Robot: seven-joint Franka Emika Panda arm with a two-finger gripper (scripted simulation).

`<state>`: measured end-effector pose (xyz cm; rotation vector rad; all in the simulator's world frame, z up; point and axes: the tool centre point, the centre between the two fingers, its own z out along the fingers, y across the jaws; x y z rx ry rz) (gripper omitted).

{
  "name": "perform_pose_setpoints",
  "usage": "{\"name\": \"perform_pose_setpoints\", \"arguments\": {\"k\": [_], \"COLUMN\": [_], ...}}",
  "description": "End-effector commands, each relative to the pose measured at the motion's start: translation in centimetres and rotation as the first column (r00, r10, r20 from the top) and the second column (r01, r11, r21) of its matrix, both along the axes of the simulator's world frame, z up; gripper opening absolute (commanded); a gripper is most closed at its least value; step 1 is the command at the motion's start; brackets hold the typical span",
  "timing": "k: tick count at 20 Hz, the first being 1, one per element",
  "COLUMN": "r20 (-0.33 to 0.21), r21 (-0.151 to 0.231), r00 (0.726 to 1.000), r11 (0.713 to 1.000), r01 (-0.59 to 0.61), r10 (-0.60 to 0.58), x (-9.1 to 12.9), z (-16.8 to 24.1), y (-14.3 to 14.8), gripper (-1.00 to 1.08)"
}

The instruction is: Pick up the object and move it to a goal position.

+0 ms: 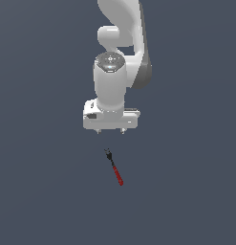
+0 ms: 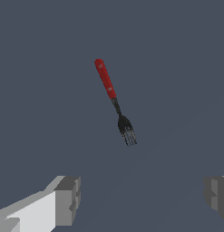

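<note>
From the exterior view, my white arm (image 1: pixel 120 62) hung over a flat dark grey-blue floor (image 1: pixel 38 191), and my claw (image 1: pixel 110 131) pointed straight down, holding nothing. Below it, apart from my fingertips, lay the fork (image 1: pixel 115 167): black tines nearest me, red handle slanting away toward the exterior view's right.

On the wrist view, my two grey fingers (image 2: pixel 67 199) stood wide apart with nothing between them. Beyond them the fork (image 2: pixel 114 100) lay flat on the floor (image 2: pixel 41 90), untouched.

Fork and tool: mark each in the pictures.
fork (image 2: pixel 105 80): wrist view, on the red handle.
tool (image 2: pixel 140 199): wrist view, midway between the two fingertips, which stand wide apart.
arm (image 1: pixel 110 91): exterior view, on the white wrist.
</note>
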<state>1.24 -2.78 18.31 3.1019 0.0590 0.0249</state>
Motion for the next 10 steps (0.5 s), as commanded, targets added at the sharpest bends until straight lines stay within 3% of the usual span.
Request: {"name": "perform_pose_setpoints", "arguments": {"k": [1,10], "r20": [-0.003,-0.014], "r21": [0.000,0.008], "r00": [1.000,0.984], "r11": [1.000,0.984], "r01": [-0.024,-0.175], "r10": [0.024,0.175], "x": [0.6,4.0], "z": [-0.7,-5.2], "y": [0.1,0.4], "gripper": [1.00,1.00]}}
